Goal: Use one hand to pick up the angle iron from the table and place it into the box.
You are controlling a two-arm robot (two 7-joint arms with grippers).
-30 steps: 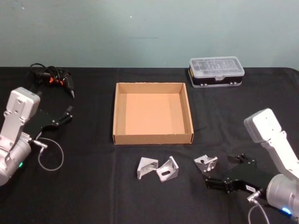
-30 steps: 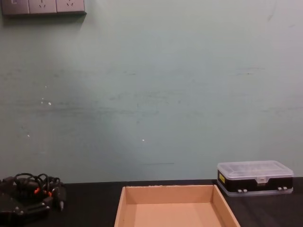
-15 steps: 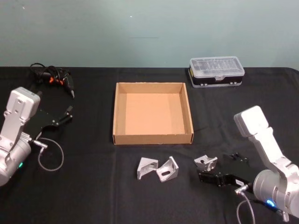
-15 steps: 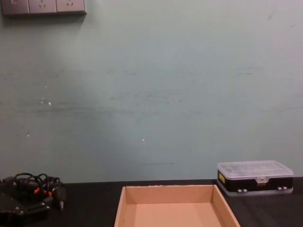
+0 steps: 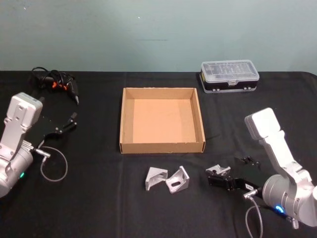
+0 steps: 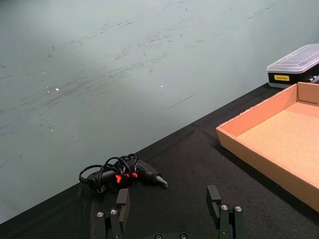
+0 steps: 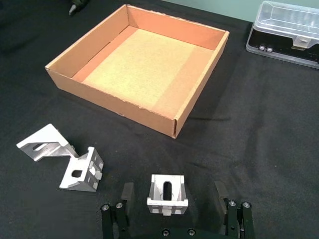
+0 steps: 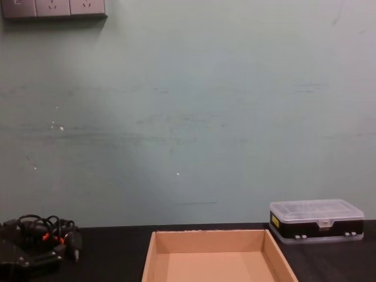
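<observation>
Three angle irons lie in a row on the bench (image 5: 99, 203) near its front edge, in front of the box (image 5: 161, 147), which sits open-topped at the middle of the bench with nothing inside. The left angle iron (image 5: 155, 178) and the middle angle iron (image 5: 179, 180) stand just beside each other, almost touching. The right angle iron (image 5: 218, 170) sits apart from them, toward the right edge, resting on the bench with its slotted face turned up.

The right gripper (image 7: 173, 193) is low over the bench at this third piece, reaching toward it from the right. Its jaws are spread wide, one on either side of the bracket, with a gap showing on both sides, so they hold nothing.

The left gripper (image 6: 168, 203) is parked near the left edge of the bench, well apart from the box, its jaws also spread and holding nothing.

At the far left corner lies a black tool with a bundled cord (image 5: 55, 82). A clear-lidded plastic case (image 5: 229, 76) stands by the far edge, just beyond the box's far right corner.
</observation>
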